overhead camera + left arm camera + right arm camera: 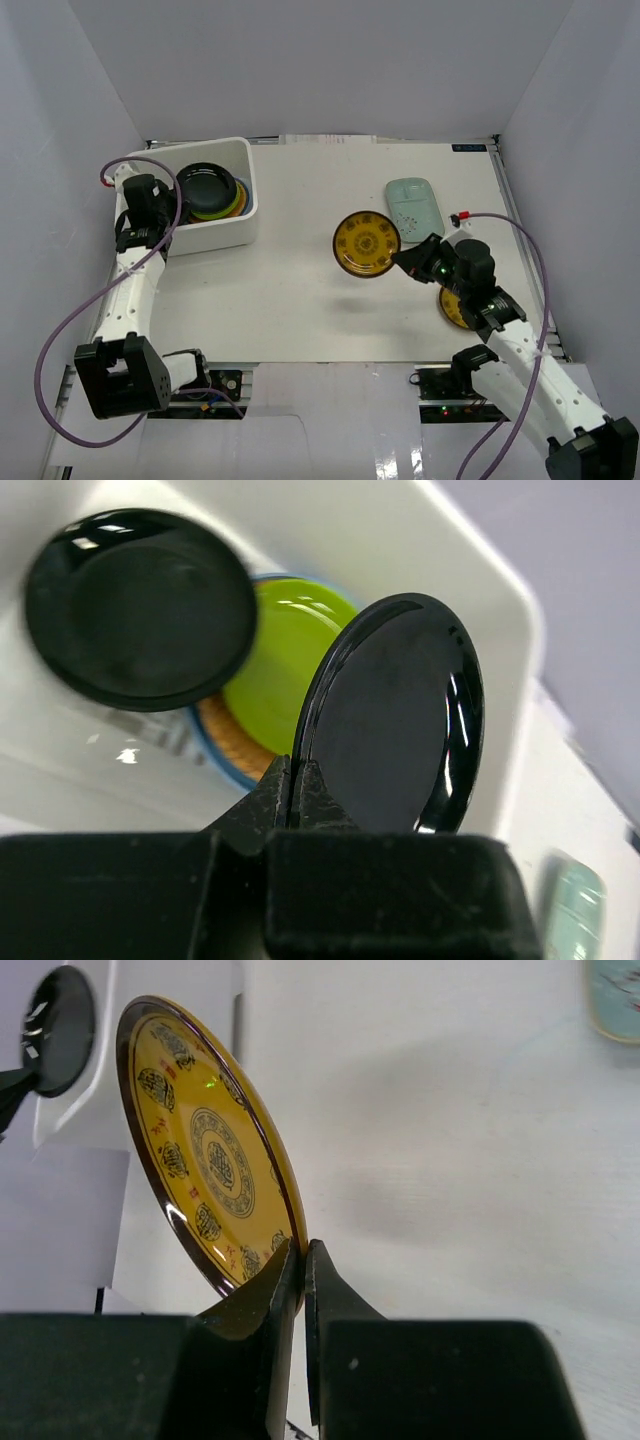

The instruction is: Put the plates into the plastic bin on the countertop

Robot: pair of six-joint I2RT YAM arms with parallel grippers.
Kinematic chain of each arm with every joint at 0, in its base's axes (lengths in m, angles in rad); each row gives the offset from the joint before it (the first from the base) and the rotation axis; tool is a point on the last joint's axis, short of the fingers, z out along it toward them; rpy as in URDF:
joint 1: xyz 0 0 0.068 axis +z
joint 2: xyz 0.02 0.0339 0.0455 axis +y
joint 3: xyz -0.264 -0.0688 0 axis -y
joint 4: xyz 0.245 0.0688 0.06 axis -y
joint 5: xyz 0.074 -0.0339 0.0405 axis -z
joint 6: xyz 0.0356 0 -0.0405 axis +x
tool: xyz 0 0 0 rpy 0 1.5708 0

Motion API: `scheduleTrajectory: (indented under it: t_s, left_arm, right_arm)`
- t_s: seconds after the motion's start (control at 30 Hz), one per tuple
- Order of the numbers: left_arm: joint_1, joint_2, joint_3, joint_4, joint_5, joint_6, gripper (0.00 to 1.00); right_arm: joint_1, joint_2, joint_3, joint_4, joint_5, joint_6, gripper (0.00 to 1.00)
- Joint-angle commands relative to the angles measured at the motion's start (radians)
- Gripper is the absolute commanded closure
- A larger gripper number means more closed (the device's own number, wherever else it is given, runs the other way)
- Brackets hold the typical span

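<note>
The white plastic bin [214, 236] sits at 10 o'clock on the countertop [300, 310]. The left gripper [160, 207] is at the bin's left side. Up close, the left gripper [297, 780] pinches the rim of a shiny black plate [395, 715] tight at the plate's 7 o'clock edge and holds it tipped up over the bin. Inside the bin lies a second black plate [140, 605]. Beside it is a lime green plate [285, 655] on a wicker plate [235, 742], with a light blue plate [215, 765] peeking out under them. From above, this pile shows only as a dark round and a thin strip of colour. In the middle of the table, a gold plate [367, 243] is gripped at its 4 o'clock edge by the right gripper [410, 258]. The right wrist view shows the fingers [285, 1275] squeezed on the gold plate [210, 1170], which has a dark rim and round patterns. The mint plate [411, 203] lies flat at 2 o'clock. A second gold plate [455, 308] lies at 4 o'clock, partly hidden under the right arm.
</note>
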Motion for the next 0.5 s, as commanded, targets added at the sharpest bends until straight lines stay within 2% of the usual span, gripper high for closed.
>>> scheduleTrajectory:
  t_s: [0.0, 0.17, 0.37, 0.43, 0.47]
  left_arm:
    - [0.007, 0.024, -0.002, -0.044, -0.194, 0.03, 1.0]
    - [0.019, 0.082, -0.012, -0.006, -0.222, 0.015, 1.0]
    - [0.04, 0.204, 0.022, 0.002, -0.216, 0.005, 1.0]
    - [0.054, 0.215, 0.025, -0.013, -0.21, -0.011, 0.52]
    - [0.06, 0.21, 0.025, -0.013, -0.201, -0.018, 0.35]
  right_arm:
    - [0.111, 0.109, 0.133, 0.16, 0.06, -0.01, 0.92]
    - [0.305, 0.413, 0.366, 0.225, 0.184, -0.125, 0.92]
    - [0.393, 0.744, 0.714, 0.247, 0.186, -0.191, 0.92]
    - [0.412, 0.866, 0.858, 0.232, 0.181, -0.202, 0.92]
    - [0.433, 0.908, 0.907, 0.225, 0.184, -0.207, 0.92]
